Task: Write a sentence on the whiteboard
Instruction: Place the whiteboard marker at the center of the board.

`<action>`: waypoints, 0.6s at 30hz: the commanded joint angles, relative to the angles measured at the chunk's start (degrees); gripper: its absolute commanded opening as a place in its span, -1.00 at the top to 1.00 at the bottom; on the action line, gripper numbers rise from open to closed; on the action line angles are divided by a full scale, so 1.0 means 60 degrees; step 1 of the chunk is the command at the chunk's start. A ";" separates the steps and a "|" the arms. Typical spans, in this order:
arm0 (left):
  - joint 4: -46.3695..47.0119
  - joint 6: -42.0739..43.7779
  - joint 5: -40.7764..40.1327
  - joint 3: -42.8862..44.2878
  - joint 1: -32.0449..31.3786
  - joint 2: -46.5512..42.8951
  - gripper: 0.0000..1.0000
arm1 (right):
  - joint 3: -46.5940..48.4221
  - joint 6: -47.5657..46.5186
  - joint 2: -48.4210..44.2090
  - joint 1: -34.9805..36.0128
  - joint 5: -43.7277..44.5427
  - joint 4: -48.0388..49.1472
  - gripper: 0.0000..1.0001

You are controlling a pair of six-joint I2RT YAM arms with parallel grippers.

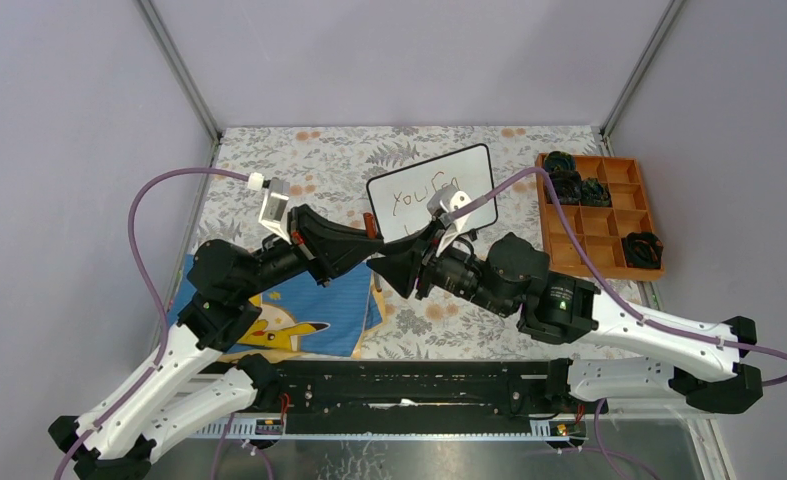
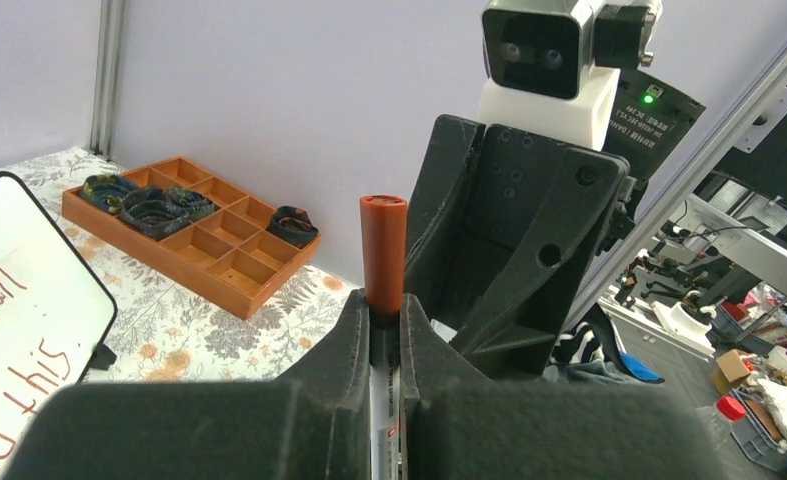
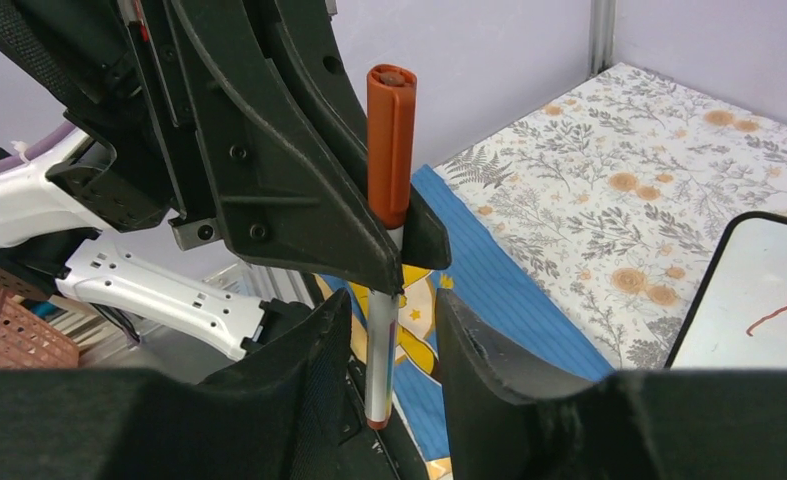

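from above, the whiteboard (image 1: 469, 168) sits on the flowery tabletop (image 1: 309, 165), in the middle and toward the far wall. the sentence (image 1: 424, 197) is in red-brown pen on it; only "you can" shows here, because the right arm hides the rest. an orange tray (image 1: 581, 262) with dark things in some boxes is to the right of the whiteboard, not touching it. a blue cloth (image 1: 344, 295) with a yellow cartoon lies to the near left of the whiteboard. just in front of the whiteboard's near edge the left pincer (image 1: 372, 243) and the right pincer (image 1: 381, 268) meet tip to tip, with a marker (image 1: 371, 228) between them. in the left wrist view, the left pincer is shut tight on the marker (image 2: 383, 250), whose red-brown cap sticks straight up. the whiteboard (image 2: 39, 290) is at the left edge, with "can" and "do this" on it, and the tray (image 2: 159, 256) is past the whiteboard by the wall. the black right pincer stands just behind the marker. in the right wrist view, the right pincer (image 3: 381, 345) is apart, one finger (image 3: 309, 380) on each side of the marker's white body, with a little gap on both sides. the left pincer (image 3: 399, 240) grips the marker (image 3: 390, 140) higher up, just under its cap. a corner of the whiteboard (image 3: 759, 290) shows at the right, and the cloth (image 3: 489, 270) is to the left of it.
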 commanded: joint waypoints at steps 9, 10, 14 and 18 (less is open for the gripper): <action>0.0434 -0.0009 0.0158 -0.0251 0.0017 -0.0277 1.00 | 0.0131 0.0406 0.0280 -0.0127 -0.0287 0.0543 0.44; 0.0434 -0.0010 0.0158 -0.0254 0.0009 -0.0290 1.00 | 0.0145 0.0408 0.0288 -0.0132 -0.0294 0.0524 0.49; 0.0349 0.0047 0.0133 -0.0240 0.0017 -0.0328 1.00 | 0.0135 0.0347 0.0264 -0.0136 -0.0202 0.0392 0.83; 0.0025 0.0215 -0.0165 -0.0229 0.0017 -0.0436 0.21 | -0.0011 0.0203 0.0103 -0.0135 0.0201 0.0190 1.00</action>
